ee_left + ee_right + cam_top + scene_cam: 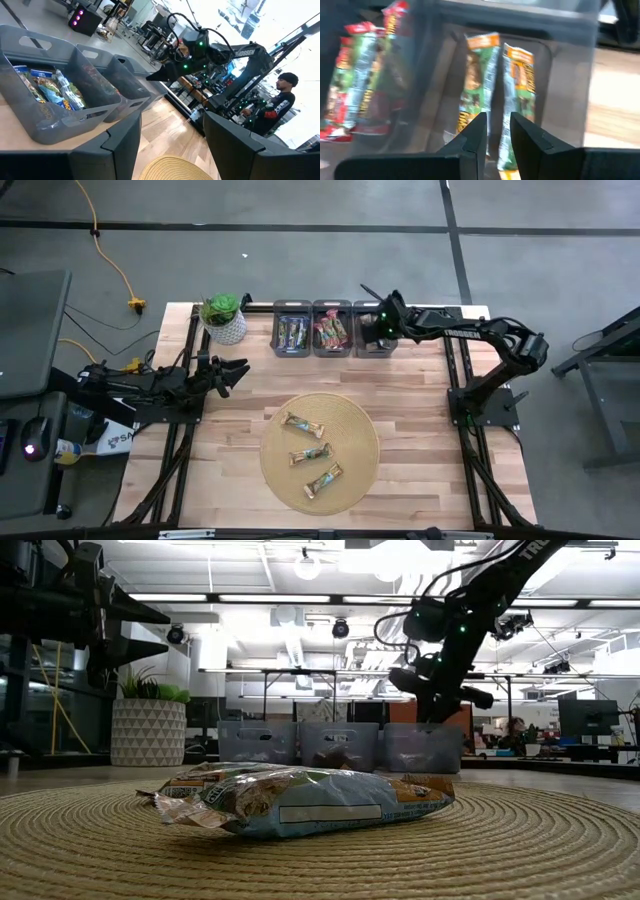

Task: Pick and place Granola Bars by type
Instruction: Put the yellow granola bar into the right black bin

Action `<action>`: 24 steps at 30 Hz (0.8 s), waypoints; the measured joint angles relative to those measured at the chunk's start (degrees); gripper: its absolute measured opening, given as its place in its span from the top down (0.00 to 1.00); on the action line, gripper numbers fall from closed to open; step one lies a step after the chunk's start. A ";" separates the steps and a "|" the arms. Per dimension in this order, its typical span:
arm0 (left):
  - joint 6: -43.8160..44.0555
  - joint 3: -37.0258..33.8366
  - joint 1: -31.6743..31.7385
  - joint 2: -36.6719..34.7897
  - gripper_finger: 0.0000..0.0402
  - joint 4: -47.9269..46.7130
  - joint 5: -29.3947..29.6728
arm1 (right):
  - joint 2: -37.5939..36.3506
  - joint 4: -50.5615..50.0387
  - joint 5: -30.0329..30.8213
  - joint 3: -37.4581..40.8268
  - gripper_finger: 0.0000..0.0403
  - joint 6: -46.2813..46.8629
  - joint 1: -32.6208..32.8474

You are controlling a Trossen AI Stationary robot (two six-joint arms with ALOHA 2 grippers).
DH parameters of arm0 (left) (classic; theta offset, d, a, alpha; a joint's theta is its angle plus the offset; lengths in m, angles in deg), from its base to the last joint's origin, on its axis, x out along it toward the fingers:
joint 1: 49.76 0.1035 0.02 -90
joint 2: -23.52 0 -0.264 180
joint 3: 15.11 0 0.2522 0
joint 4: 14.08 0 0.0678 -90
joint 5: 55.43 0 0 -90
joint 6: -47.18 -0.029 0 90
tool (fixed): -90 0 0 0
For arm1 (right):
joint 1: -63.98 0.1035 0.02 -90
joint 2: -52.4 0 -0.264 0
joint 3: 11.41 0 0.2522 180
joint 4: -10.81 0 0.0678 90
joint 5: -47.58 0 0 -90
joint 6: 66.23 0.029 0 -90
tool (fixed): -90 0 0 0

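Observation:
Three granola bars in tan and blue wrappers (310, 453) lie flat on the round straw mat (355, 415); the nearest one (320, 802) fills the low view. Three grey bins stand at the far edge: the left one (292, 332) holds blue bars, the middle one (332, 330) red ones. My right gripper (374, 330) hangs over the right bin, fingers slightly apart (498, 122) and holding nothing, above two green and orange bars (477, 75) lying on the bin's floor. My left gripper (238, 370) waits open (172, 120) near the table's left edge.
A potted plant (224, 320) stands at the far left corner beside the bins. Bare wood lies between the mat and the bins. Red bars (360, 85) show through the neighbouring bin's wall. A person (280, 100) stands in the room beyond the table.

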 joint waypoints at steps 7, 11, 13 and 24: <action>0.00 0.00 0.00 0.02 0.47 0.00 0.00 | -1.91 12.59 -6.55 -0.10 0.78 -7.35 0.03; 0.00 0.00 -0.02 0.01 0.47 0.00 0.00 | -4.67 22.93 -14.07 -0.11 0.72 -8.99 0.58; 0.00 0.00 0.00 0.01 0.47 0.00 0.00 | -6.21 28.34 -17.68 -0.11 0.69 -9.11 1.68; 0.00 0.00 0.00 0.02 0.47 0.00 0.02 | -12.35 49.41 -15.08 -0.92 0.56 -17.78 20.14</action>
